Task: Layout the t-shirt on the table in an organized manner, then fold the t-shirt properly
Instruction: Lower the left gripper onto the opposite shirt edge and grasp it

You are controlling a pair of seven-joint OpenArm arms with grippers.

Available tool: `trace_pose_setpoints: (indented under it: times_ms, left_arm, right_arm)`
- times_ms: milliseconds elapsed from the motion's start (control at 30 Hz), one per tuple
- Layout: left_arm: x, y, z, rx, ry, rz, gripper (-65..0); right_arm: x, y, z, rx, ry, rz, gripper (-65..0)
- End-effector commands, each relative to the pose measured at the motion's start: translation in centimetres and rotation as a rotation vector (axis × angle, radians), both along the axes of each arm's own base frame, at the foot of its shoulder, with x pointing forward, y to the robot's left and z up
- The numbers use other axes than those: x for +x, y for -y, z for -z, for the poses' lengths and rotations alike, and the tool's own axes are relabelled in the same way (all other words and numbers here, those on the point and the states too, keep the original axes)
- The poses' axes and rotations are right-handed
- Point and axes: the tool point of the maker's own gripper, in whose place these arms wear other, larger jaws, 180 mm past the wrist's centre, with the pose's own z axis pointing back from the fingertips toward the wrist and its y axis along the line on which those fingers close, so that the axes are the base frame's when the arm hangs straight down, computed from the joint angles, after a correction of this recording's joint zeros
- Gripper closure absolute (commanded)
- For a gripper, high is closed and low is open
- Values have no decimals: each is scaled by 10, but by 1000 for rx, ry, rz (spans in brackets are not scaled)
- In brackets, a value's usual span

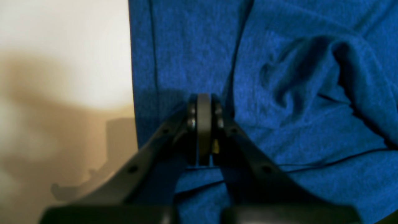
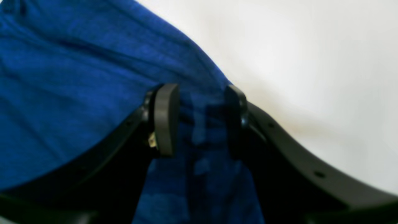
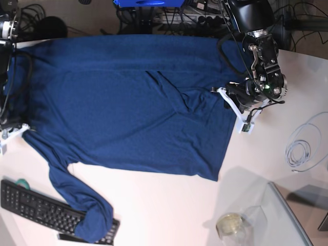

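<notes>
The t-shirt [image 3: 128,107] is spread over most of the table [image 3: 169,205], body up by the far edge, with one sleeve trailing over a black keyboard [image 3: 36,207] at the near corner. The left gripper [image 1: 203,124] is pinched tight with no cloth between its pads, sitting over the shirt's side edge. The right gripper [image 2: 199,121] is partly open, straddling the shirt's other edge, not clamped.

Black keyboard [image 3: 38,211], coiled white cable [image 3: 302,148], glass jar [image 3: 229,224].
</notes>
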Motion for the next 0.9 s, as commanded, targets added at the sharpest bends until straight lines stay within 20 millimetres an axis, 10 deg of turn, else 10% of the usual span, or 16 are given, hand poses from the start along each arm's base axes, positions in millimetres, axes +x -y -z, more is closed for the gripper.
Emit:
trace_pose_setpoints:
  times_ms: [0, 267, 867]
  left_arm:
    - [11, -3, -10, 3, 43, -3, 0]
    - [8, -5, -8, 7, 35, -3, 0]
    - [-10, -10, 22, -24, 16, -32, 0]
  right_arm:
    - [16, 18, -23, -41, 59, 10, -224]
    - [19, 19, -22, -31, 54, 18, -368]
    - [5, 24, -2, -6, 10, 62, -230]
